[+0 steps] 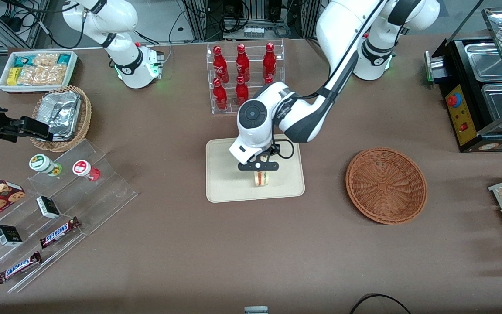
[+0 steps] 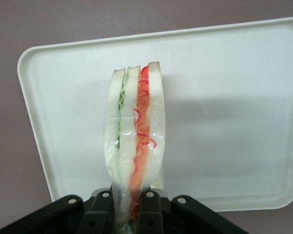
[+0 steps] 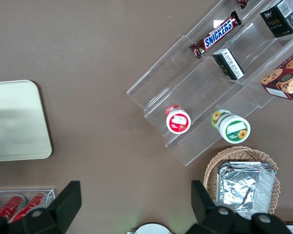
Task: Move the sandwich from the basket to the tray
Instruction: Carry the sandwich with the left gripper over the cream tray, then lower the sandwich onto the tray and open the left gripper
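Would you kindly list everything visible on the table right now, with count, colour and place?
sandwich: one, white bread with red and green filling, held above the tray.
tray: one, cream, mid-table.
basket: one, reddish-brown wicker, toward the working arm's end.
cola bottles: about six, red, in a clear rack farther from the camera than the tray.
foil basket: one, light wicker with silver foil, toward the parked arm's end.
snack bin: one, white, near the foil basket.
Snickers bars: two, brown, on the clear stepped stand.
lidded cups: two, green and red, same stand.
gripper: black, over the tray, shut on the sandwich.
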